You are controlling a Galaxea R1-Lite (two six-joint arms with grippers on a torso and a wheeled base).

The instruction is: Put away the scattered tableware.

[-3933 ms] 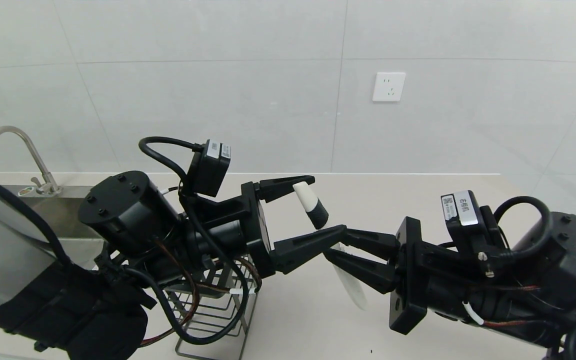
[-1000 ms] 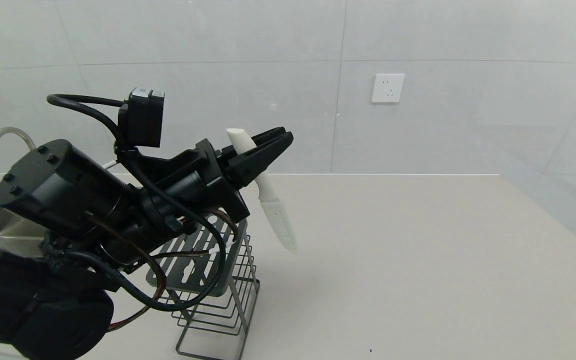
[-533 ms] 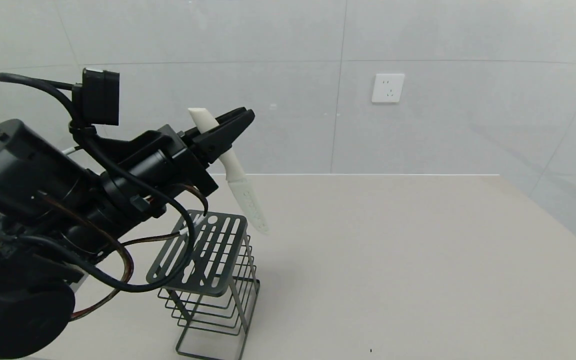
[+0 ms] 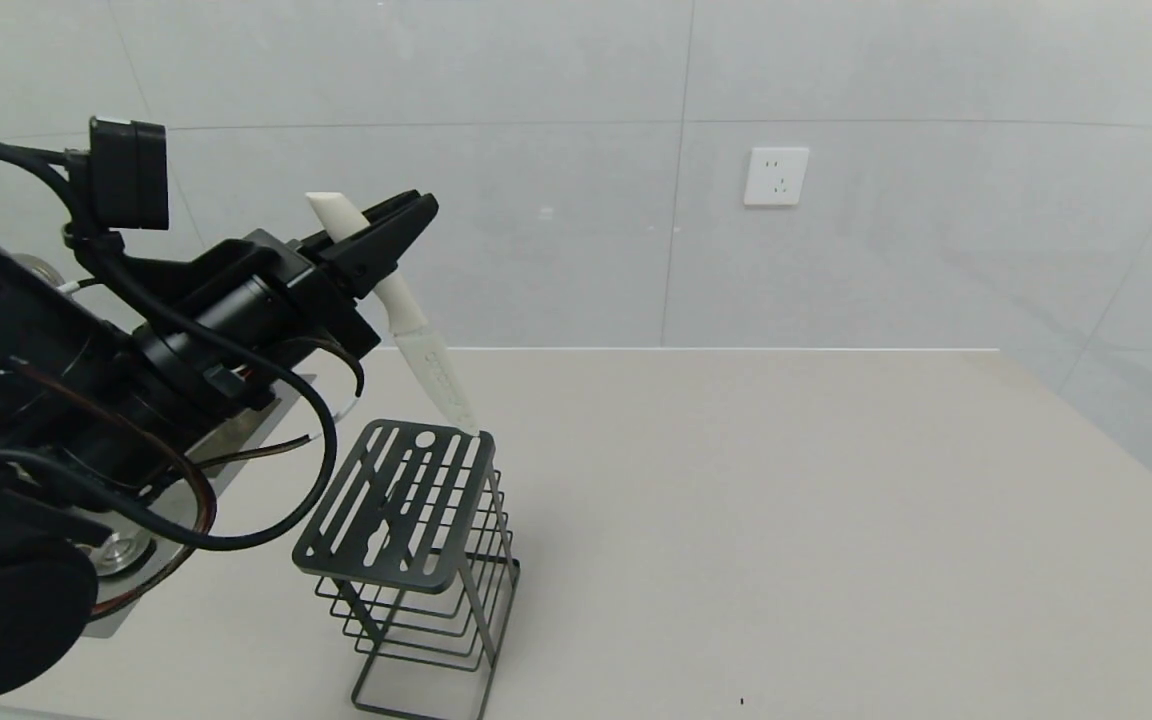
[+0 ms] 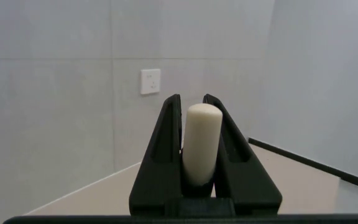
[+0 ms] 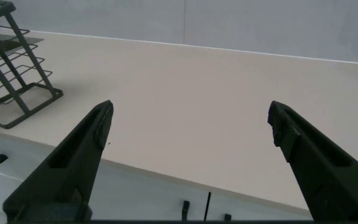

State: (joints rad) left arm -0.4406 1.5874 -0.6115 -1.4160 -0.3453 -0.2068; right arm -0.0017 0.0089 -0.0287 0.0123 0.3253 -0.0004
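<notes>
A white knife (image 4: pixel 406 315) hangs blade down from my left gripper (image 4: pixel 376 240), which is shut on its handle (image 5: pixel 201 143). The blade tip is just above the far right corner of the slotted top of a dark wire knife rack (image 4: pixel 406 560) on the counter. In the right wrist view my right gripper (image 6: pixel 191 155) stands open with nothing between its fingers, low over the counter's front edge. The rack (image 6: pixel 11 68) appears there at some distance from it.
A beige counter (image 4: pixel 786 520) stretches to the right of the rack. A steel sink (image 4: pixel 116 550) lies at the left, partly hidden behind my left arm. A white wall socket (image 4: pixel 776 176) is on the tiled back wall.
My left gripper has carried the knife up and to the left, bringing its tip from beside the rack to just over the rack's top. The right arm has drawn out of the head view.
</notes>
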